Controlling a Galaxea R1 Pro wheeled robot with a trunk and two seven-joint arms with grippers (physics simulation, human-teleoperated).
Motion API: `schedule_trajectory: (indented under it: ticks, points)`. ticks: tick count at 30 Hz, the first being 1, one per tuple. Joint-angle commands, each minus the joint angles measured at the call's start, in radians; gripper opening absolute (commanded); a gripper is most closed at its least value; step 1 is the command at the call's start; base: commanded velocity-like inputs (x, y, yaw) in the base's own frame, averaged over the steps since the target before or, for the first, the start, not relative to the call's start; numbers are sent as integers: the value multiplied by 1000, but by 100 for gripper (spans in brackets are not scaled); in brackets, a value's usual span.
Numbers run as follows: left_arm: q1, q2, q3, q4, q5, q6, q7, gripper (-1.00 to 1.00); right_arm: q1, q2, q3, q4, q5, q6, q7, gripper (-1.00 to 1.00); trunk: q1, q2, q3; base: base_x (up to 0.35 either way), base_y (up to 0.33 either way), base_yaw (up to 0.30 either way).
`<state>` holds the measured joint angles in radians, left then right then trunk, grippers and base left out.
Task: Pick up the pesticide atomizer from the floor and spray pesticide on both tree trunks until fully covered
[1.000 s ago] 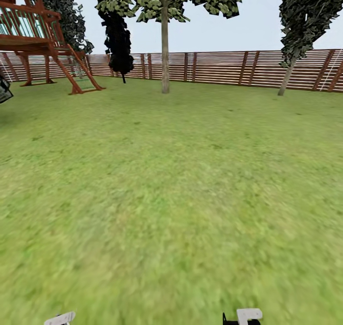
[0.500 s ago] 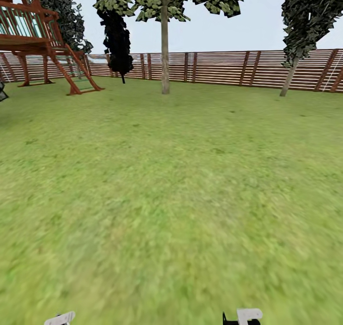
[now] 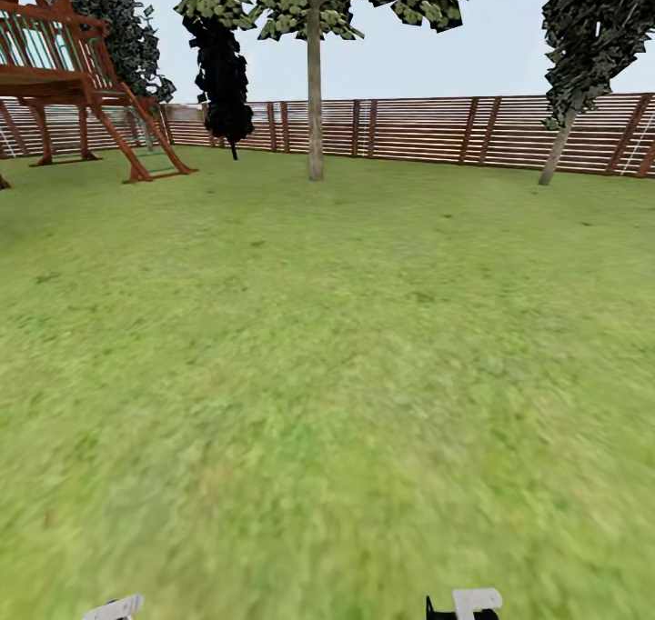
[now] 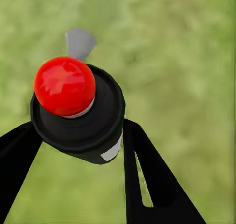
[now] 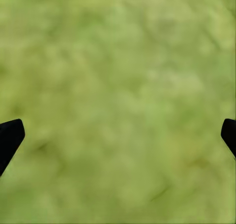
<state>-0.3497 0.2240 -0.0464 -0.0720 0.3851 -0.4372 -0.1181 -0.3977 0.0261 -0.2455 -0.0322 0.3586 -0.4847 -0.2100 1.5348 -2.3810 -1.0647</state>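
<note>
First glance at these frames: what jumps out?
The atomizer, its red tip up close, clamped in the left tool over grass. In the head view, a tree stands dead ahead before the fence, with a red-brown play tower far left.

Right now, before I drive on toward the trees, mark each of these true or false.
1. The left hand is shut on the pesticide atomizer. True.
2. The right hand is holding something too. False: its fingers are spread wide with only lawn between them.
3. The atomizer's tip is red. True.
4. The straight tree trunk is close enough to spray from here. False: it stands far off across the grass, near the fence.
5. A wooden play structure stands on the right of the head view. False: it is on the left.
</note>
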Motion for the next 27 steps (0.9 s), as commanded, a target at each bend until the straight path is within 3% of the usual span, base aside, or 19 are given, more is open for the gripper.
schedule_trajectory:
  ticks: [1, 27]
  points:
    - [0, 0, 0, 0, 0, 0, 0, -100, 0, 0, 0, 0, 0, 0, 0, 100, 0, 0, 0, 341, 0, 0]
    - [0, 0, 0, 0, 1, 0, 0, -100, 0, 0, 0, 0, -1, 0, 0, 100, 0, 0, 0, 341, 0, 0]
